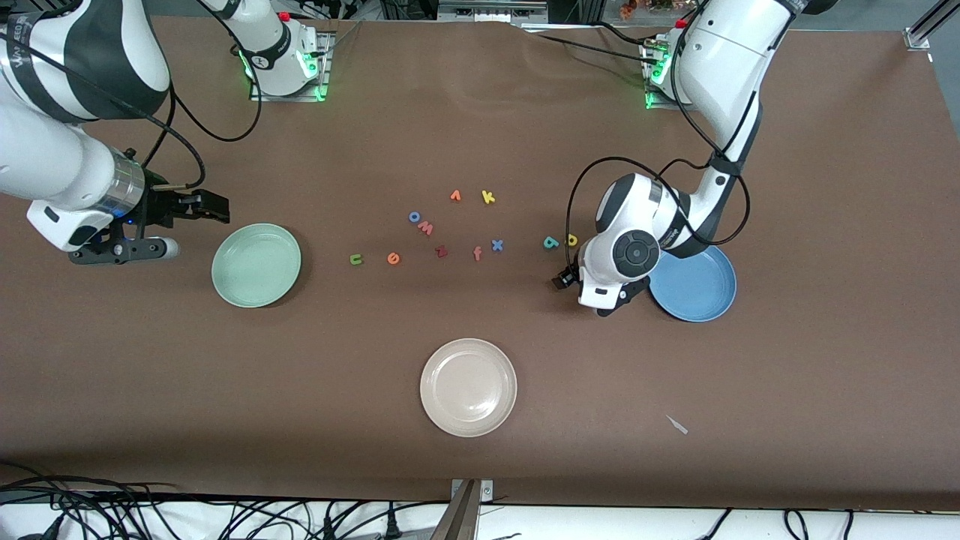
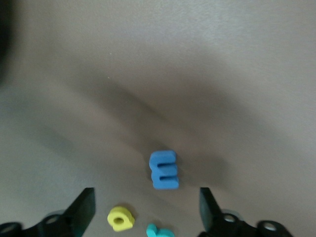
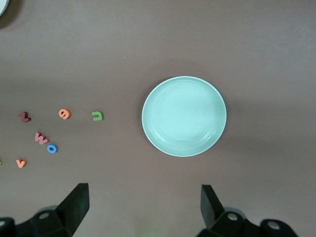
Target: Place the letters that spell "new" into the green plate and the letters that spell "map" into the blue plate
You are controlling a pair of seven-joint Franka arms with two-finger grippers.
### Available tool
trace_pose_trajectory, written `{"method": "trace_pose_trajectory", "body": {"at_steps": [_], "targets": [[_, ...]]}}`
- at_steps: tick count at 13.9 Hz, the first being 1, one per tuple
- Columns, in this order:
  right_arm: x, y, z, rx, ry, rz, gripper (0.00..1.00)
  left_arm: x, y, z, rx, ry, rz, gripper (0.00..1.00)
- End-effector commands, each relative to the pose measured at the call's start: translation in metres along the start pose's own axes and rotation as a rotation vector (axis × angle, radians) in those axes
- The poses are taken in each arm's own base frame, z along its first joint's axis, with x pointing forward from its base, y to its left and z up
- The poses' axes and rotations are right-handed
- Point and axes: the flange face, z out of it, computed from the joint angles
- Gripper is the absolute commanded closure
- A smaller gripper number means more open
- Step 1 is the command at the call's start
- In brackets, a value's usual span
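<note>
Presently, item one: my left tool (image 2: 146, 208), low over the table (image 1: 787, 225) beside the blue plate (image 1: 705, 296), fingers spread wide with nothing between them. It points at the blue m (image 2: 164, 170), which lies flat just ahead of the fingertips; I judge the wide spread is there to straddle it. In the front view my own wrist hides this letter

Item two: yellow p (image 2: 121, 218) and teal a (image 2: 159, 230), flat on the table close by the m, none of the three in the blue plate yet

Item three: my right tool (image 1: 216, 208), moving, open and empty, over bare table beside the green plate (image 1: 225, 289), toward the right arm's end. That plate is empty

Item four: green n (image 1: 355, 259), orange e (image 1: 393, 259) and pinkish-red w (image 1: 425, 227), loose mid-table among the spare letters, well apart from the green plate

Item five: cream plate (image 1: 431, 405), nearest the front camera, not wanted for either word
</note>
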Motion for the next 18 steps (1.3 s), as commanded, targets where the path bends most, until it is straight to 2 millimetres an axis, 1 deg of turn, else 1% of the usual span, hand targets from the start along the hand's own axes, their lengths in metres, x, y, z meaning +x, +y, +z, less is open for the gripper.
{"method": "trace_pose_trajectory", "body": {"at_steps": [1,2,3,4,5,6,7,8,9,10,11,12,13,14,16,18], "targets": [[-0.002,-0.017,-0.001,0.014,-0.010,-0.001,0.00,0.001,-0.001,-0.001,-0.023,-0.005,-0.016,0.22],[-0.004,-0.027,0.009,0.012,-0.014,-0.017,0.00,0.001,-0.001,0.002,-0.020,-0.006,-0.018,0.22],[-0.006,-0.038,0.023,0.010,0.005,-0.025,0.00,0.000,-0.001,0.003,-0.019,-0.006,-0.017,0.25],[-0.015,-0.060,0.039,0.011,0.033,-0.031,0.00,0.001,-0.001,0.007,-0.016,-0.008,-0.018,0.27],[-0.020,-0.083,0.058,0.013,0.056,-0.034,0.00,-0.002,0.002,0.011,-0.011,-0.009,-0.013,0.27],[-0.021,-0.092,0.073,0.014,0.064,-0.026,0.00,-0.002,0.003,0.012,-0.011,-0.009,-0.012,0.28],[-0.022,-0.098,0.088,0.016,0.082,-0.034,0.00,0.003,0.003,0.016,-0.024,-0.002,-0.019,0.33],[-0.027,-0.107,0.110,0.016,0.089,-0.051,0.00,0.001,0.006,0.021,-0.032,0.006,-0.015,0.33],[-0.031,-0.112,0.132,0.015,0.088,-0.063,0.00,0.000,0.008,0.021,-0.032,0.007,-0.013,0.33],[-0.037,-0.124,0.150,0.015,0.091,-0.086,0.00,0.000,0.008,0.022,-0.034,0.008,-0.019,0.39],[-0.043,-0.131,0.167,0.017,0.107,-0.090,0.00,0.000,0.008,0.022,-0.035,0.009,-0.021,0.48],[-0.047,-0.130,0.183,0.022,0.131,-0.077,0.00,-0.001,0.008,0.022,-0.034,0.010,-0.017,0.56],[-0.053,-0.130,0.201,0.023,0.142,-0.081,0.00,-0.001,0.009,0.020,-0.033,0.014,-0.012,0.74],[-0.057,-0.134,0.216,0.026,0.150,-0.090,0.00,-0.001,0.008,0.020,-0.030,0.016,-0.009,0.87],[-0.060,-0.137,0.247,0.034,0.170,-0.099,0.00,0.000,0.008,0.019,-0.028,0.016,0.001,0.92],[-0.053,-0.138,0.275,0.047,0.186,-0.096,0.00,-0.003,0.009,0.011,-0.029,0.015,-0.003,0.92]]}}
